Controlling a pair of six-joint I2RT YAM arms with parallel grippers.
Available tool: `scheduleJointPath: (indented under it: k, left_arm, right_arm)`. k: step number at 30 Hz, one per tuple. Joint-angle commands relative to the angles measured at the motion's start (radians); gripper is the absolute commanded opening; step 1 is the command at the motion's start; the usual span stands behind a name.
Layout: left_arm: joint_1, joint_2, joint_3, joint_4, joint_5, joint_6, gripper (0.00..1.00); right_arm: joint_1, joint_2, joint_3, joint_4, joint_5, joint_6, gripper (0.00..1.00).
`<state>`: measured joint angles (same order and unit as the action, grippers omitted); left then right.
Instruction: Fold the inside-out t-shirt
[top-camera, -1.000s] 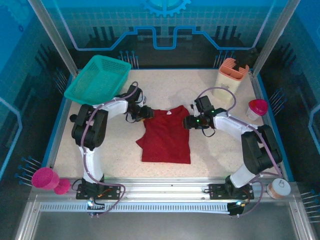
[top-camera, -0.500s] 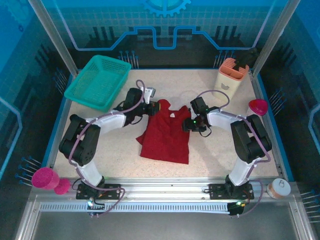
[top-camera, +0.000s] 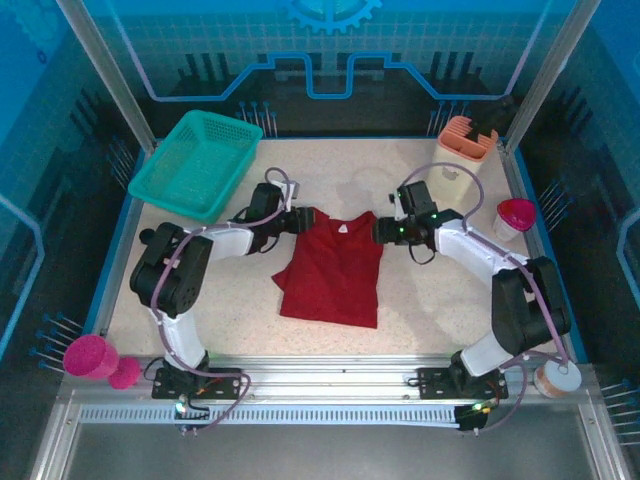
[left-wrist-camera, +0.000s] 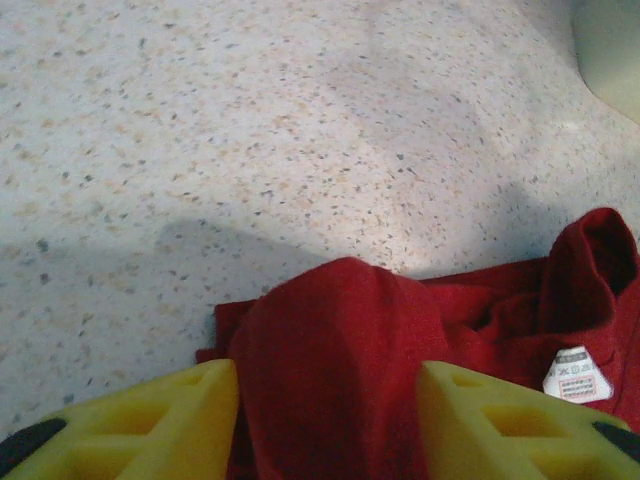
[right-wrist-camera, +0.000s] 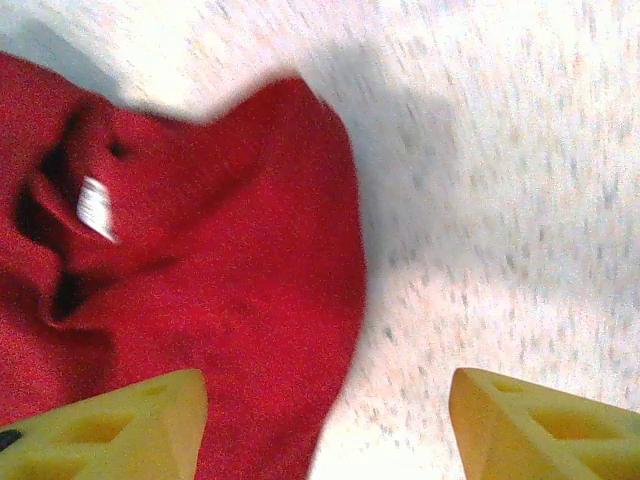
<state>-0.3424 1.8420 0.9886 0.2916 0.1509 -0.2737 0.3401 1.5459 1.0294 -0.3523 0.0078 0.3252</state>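
Both left claw (top-camera: 303, 217) and right claw (top-camera: 379, 230) stand open, astride edges of the inside-out t-shirt (top-camera: 335, 275)

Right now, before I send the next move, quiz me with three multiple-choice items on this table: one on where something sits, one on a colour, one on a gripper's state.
1. Where is the basket on the table?
A) far left corner
B) near right corner
C) near edge, in the middle

2. What colour is the tag at the neck of the shirt?
A) black
B) white
C) green

3. How do the fingers of the right gripper stand?
A) pinched shut on the shirt
B) closed on the basket
C) spread apart

Answers:
1 A: the top view shows it at the far left.
2 B: the left wrist view shows a white tag against the red cloth.
3 C: the right wrist view shows both yellow fingers wide apart over the shirt's edge and bare table.
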Motion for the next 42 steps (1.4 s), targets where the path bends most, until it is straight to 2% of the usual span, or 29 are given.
scheduleJointPath:
  k: [1, 3, 4, 6, 8, 10, 15, 19, 22, 24, 32, 34, 37, 40, 42]
  left_arm:
    - [0.014, -0.075, 0.046, -0.165, -0.004, -0.09, 0.55]
    - [0.013, -0.121, 0.062, -0.23, 0.027, -0.115, 0.55]
    - [0.013, -0.135, 0.071, -0.261, 0.039, -0.14, 0.55]
    - [0.008, -0.15, 0.099, -0.339, 0.099, -0.229, 0.54]
    - [-0.021, -0.15, 0.1, -0.362, 0.204, -0.279, 0.54]
    - [-0.073, -0.159, 0.066, -0.347, 0.247, -0.312, 0.54]
    - [-0.165, -0.152, -0.075, -0.183, 0.249, -0.427, 0.51]
    - [-0.208, -0.136, -0.193, -0.125, 0.222, -0.429, 0.5]
    - [-0.226, -0.15, -0.225, -0.232, 0.178, -0.368, 0.49]
    - [-0.229, -0.173, -0.268, -0.257, 0.155, -0.345, 0.49]
    - [-0.231, -0.161, -0.386, -0.168, 0.235, -0.329, 0.49]
    - [-0.229, -0.15, -0.392, -0.171, 0.246, -0.323, 0.48]
    - [-0.231, -0.149, -0.402, -0.146, 0.259, -0.322, 0.48]
    - [-0.23, -0.137, -0.386, -0.127, 0.269, -0.316, 0.48]
    - [-0.229, -0.142, -0.392, -0.124, 0.255, -0.316, 0.48]
  right_arm:
    - [0.047, 0.014, 0.046, 0.127, -0.113, -0.318, 0.67]
    - [0.08, 0.054, 0.074, 0.208, -0.186, -0.494, 0.65]
    - [0.085, 0.086, 0.111, 0.206, -0.198, -0.525, 0.62]
    - [0.082, 0.176, 0.239, 0.131, -0.248, -0.534, 0.54]
    - [0.09, 0.255, 0.339, 0.067, -0.29, -0.51, 0.51]
    - [0.095, 0.323, 0.397, 0.031, -0.326, -0.489, 0.51]
    - [0.081, 0.494, 0.543, -0.079, -0.353, -0.444, 0.52]
    - [0.064, 0.65, 0.716, -0.208, -0.44, -0.388, 0.57]
    - [0.051, 0.757, 0.846, -0.33, -0.483, -0.346, 0.59]
    - [0.04, 0.822, 0.924, -0.41, -0.561, -0.336, 0.53]
    - [0.04, 0.825, 0.877, -0.409, -0.776, -0.414, 0.51]
    - [0.041, 0.841, 0.878, -0.406, -0.79, -0.422, 0.51]
    - [0.042, 0.88, 0.894, -0.368, -0.777, -0.352, 0.53]
    - [0.036, 0.926, 0.914, -0.349, -0.872, -0.304, 0.49]
    - [0.04, 0.933, 0.906, -0.326, -0.883, -0.292, 0.48]
